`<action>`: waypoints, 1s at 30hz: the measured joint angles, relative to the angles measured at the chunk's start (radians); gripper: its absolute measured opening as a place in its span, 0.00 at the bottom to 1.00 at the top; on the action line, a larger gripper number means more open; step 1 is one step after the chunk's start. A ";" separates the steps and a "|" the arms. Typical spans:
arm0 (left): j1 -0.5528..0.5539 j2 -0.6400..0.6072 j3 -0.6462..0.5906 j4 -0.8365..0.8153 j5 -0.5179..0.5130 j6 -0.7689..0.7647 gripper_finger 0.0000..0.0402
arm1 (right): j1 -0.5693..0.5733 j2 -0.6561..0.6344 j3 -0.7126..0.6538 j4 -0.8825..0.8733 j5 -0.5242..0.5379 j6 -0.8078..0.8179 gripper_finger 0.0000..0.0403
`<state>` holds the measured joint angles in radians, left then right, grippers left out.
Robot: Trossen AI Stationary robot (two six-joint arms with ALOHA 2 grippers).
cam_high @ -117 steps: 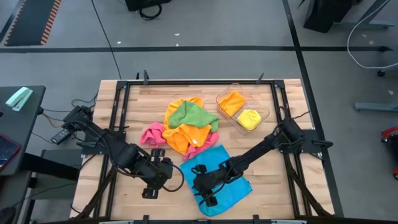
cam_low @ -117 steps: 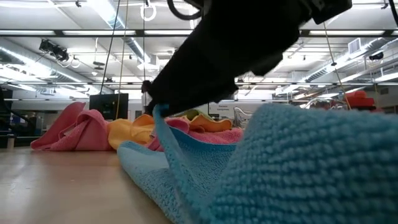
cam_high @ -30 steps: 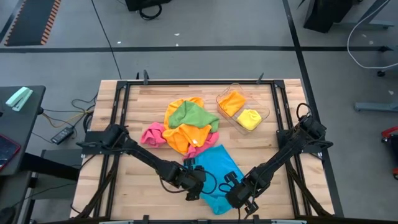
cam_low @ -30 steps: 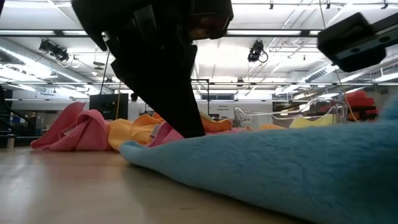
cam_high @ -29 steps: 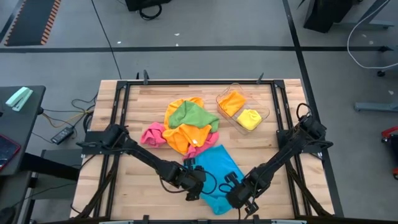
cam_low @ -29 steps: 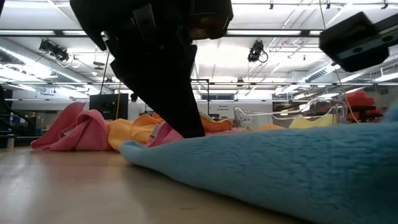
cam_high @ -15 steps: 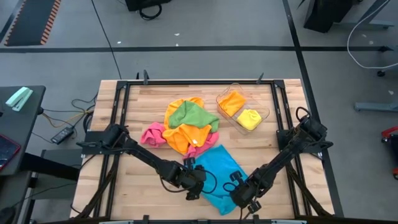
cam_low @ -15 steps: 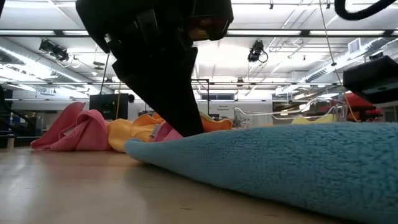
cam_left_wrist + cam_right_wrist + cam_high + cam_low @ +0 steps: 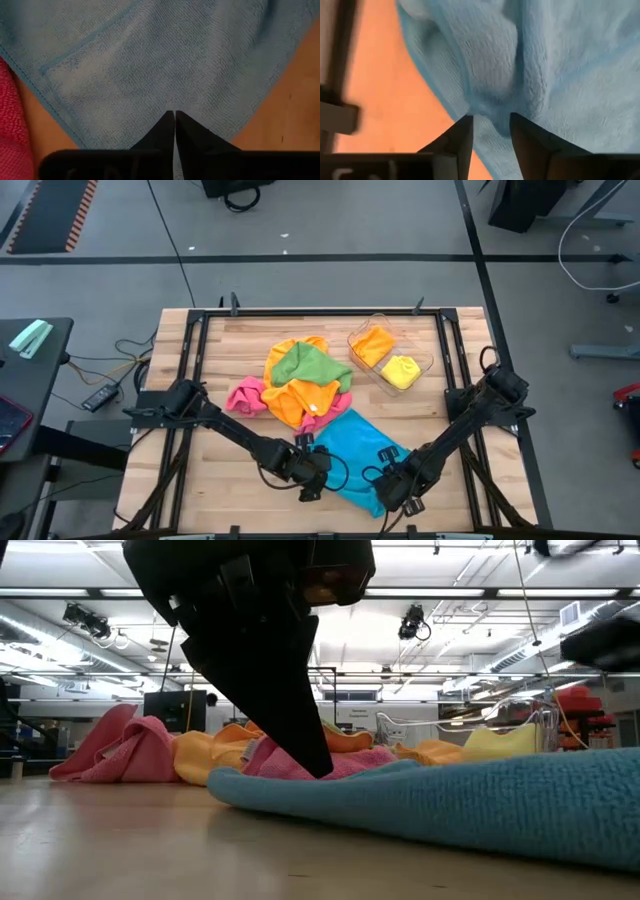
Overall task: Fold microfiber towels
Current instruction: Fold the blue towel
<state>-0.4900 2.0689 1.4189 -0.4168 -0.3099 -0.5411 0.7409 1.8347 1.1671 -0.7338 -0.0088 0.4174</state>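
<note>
A blue microfiber towel (image 9: 358,448) lies spread on the wooden table near its front edge, broad and low in the low view (image 9: 480,805). My left gripper (image 9: 308,470) is shut, its tips (image 9: 174,114) down on the towel's left part. My right gripper (image 9: 396,488) points down over the towel's near right part; its fingers stand apart (image 9: 491,120) on either side of a raised ridge of blue cloth (image 9: 492,95). A heap of pink, orange and green towels (image 9: 300,385) lies behind the blue one. My left gripper presses its shut fingertips (image 9: 318,762) down on the blue towel near its left edge (image 9: 165,100), slanting down from the table's left. The cloth there lies flat on the wood. My right gripper: whether its parted fingertips (image 9: 465,125) touch the ridge of cloth, I cannot tell.
A clear plastic tray (image 9: 425,365) at the far right holds an orange and a yellow towel. Black frame rails (image 9: 300,312) run around the table. Bare wood (image 9: 215,480) shows at the near left.
My right gripper has gone well toward the table's right. The blue towel's near part, which bulged high before the low camera, has sunk lower, and its near corner has shifted right. The left part, under my left gripper, has shifted a little to the right.
</note>
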 joint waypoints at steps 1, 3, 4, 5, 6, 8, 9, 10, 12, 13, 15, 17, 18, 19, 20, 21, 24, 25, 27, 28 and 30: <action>0.000 0.000 0.000 0.000 0.000 0.001 0.04 | 0.006 -0.009 0.006 0.003 0.012 0.007 0.34; 0.000 0.000 0.000 0.000 0.000 0.001 0.03 | 0.018 -0.027 0.009 0.004 0.036 0.011 0.34; 0.000 0.000 0.000 0.000 0.000 0.001 0.02 | 0.023 -0.041 0.008 -0.003 0.047 0.021 0.34; 0.000 0.000 0.000 0.001 0.003 0.001 0.02 | 0.025 -0.056 0.008 -0.004 0.060 0.036 0.34; 0.000 0.000 0.000 0.003 0.010 0.001 0.02 | 0.026 -0.072 0.009 -0.001 0.070 0.058 0.34; 0.000 0.000 0.000 0.006 0.022 0.001 0.03 | 0.033 -0.096 0.009 -0.003 0.090 0.103 0.34; 0.000 0.000 0.000 0.005 0.025 0.002 0.04 | 0.034 -0.106 0.009 -0.001 0.102 0.127 0.34; 0.000 0.000 0.000 0.005 0.027 0.003 0.05 | 0.038 -0.116 0.009 0.001 0.112 0.151 0.34; -0.001 0.000 0.000 -0.001 0.027 0.003 0.07 | 0.047 -0.130 0.010 0.013 0.126 0.183 0.34; -0.001 0.000 0.000 -0.002 0.027 0.003 0.07 | 0.055 -0.130 0.010 0.012 0.137 0.190 0.34; 0.000 -0.001 0.000 -0.002 0.027 0.003 0.07 | 0.071 -0.126 -0.001 0.021 0.151 0.200 0.34; 0.000 -0.001 0.000 -0.002 0.027 0.003 0.07 | 0.087 -0.113 -0.005 0.091 0.147 0.216 0.34; 0.000 -0.001 0.000 -0.002 0.027 0.003 0.06 | 0.097 -0.106 -0.005 0.147 0.140 0.219 0.34; 0.000 -0.001 0.000 -0.002 0.028 0.003 0.06 | 0.108 -0.100 -0.005 0.208 0.132 0.214 0.34; 0.000 -0.002 0.000 -0.004 0.028 0.003 0.05 | 0.121 -0.094 -0.005 0.276 0.125 0.209 0.34; 0.000 -0.002 0.000 -0.006 0.029 0.003 0.04 | 0.133 -0.084 -0.004 0.334 0.124 0.210 0.34; 0.000 -0.002 0.000 -0.006 0.028 0.003 0.03 | 0.153 -0.051 -0.003 0.403 0.135 0.295 0.34; 0.000 -0.002 0.000 -0.005 0.028 0.003 0.03 | 0.153 -0.040 -0.003 0.409 0.136 0.334 0.34; 0.000 -0.002 0.000 -0.002 0.028 0.003 0.03 | 0.151 -0.013 -0.003 0.385 0.145 0.396 0.34; 0.000 -0.002 0.000 -0.003 0.028 0.004 0.03 | 0.150 -0.001 -0.003 0.356 0.159 0.425 0.34; 0.000 -0.002 0.000 -0.002 0.028 0.003 0.05 | 0.147 0.018 -0.005 0.260 0.200 0.491 0.34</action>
<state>-0.4896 2.0666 1.4189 -0.4191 -0.2817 -0.5377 0.8879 1.8523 1.1624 -0.4733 0.1910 0.9086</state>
